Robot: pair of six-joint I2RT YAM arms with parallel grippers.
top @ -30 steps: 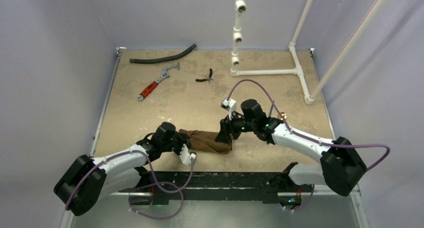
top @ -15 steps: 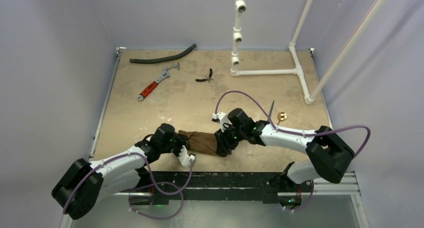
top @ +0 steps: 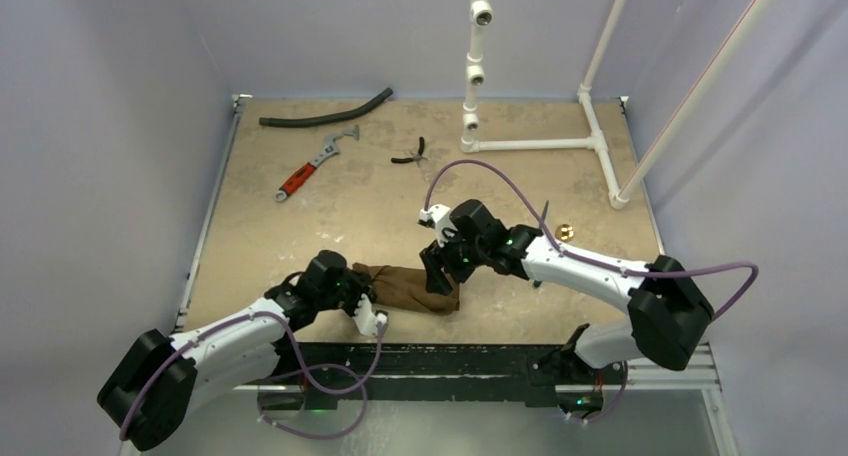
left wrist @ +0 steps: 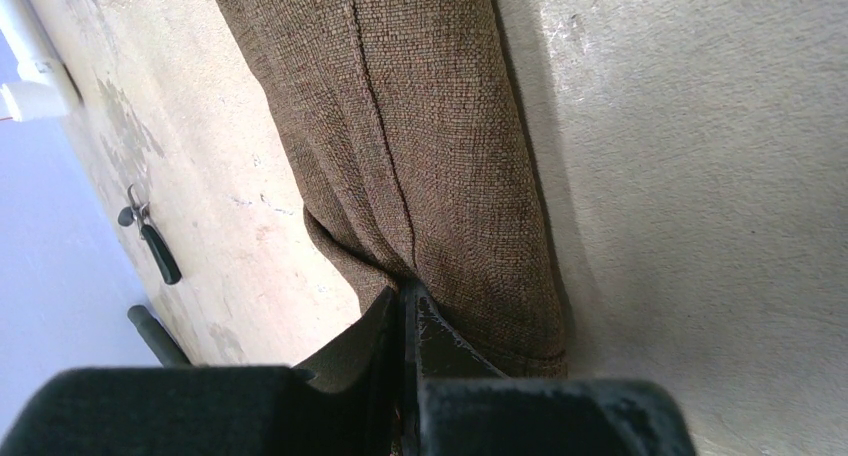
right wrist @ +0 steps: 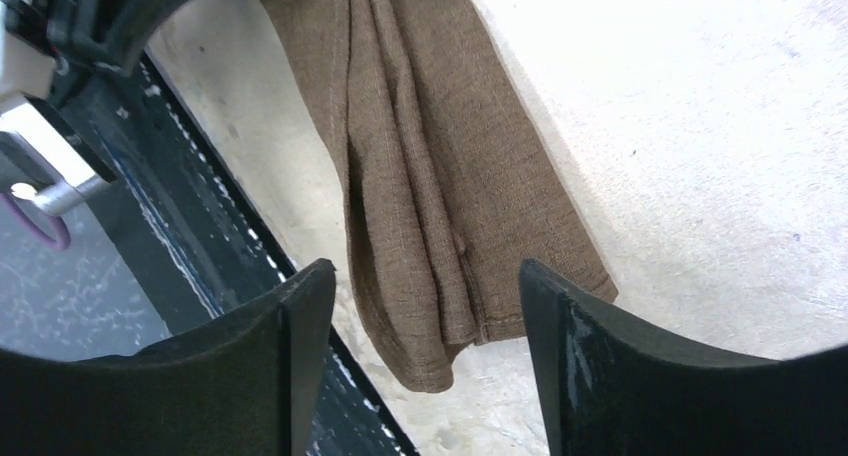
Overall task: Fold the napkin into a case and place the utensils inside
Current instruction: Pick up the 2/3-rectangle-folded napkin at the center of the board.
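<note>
Lavender walls box in the tan table (top: 350,221). At its far side I see a black hose (top: 325,113), a red-handled wrench (top: 312,168), small black pliers (top: 410,154) and a white pipe frame (top: 530,144).

The napkin (top: 405,286) lies near the front edge as a narrow, creased brown strip running left to right between the 2 arms. The left gripper (top: 358,279) has its fingers pressed together on the strip's left end. In its wrist view the cloth (left wrist: 430,126) bunches right at the closed tips (left wrist: 405,301).

The right gripper (top: 438,276) hangs over the strip's right end with its jaws well apart. Its wrist view shows the folded end (right wrist: 430,156) between the 2 fingers (right wrist: 300,316), but I cannot tell whether they touch it. A thin dark utensil (top: 544,214) shows just behind the right forearm.
</note>
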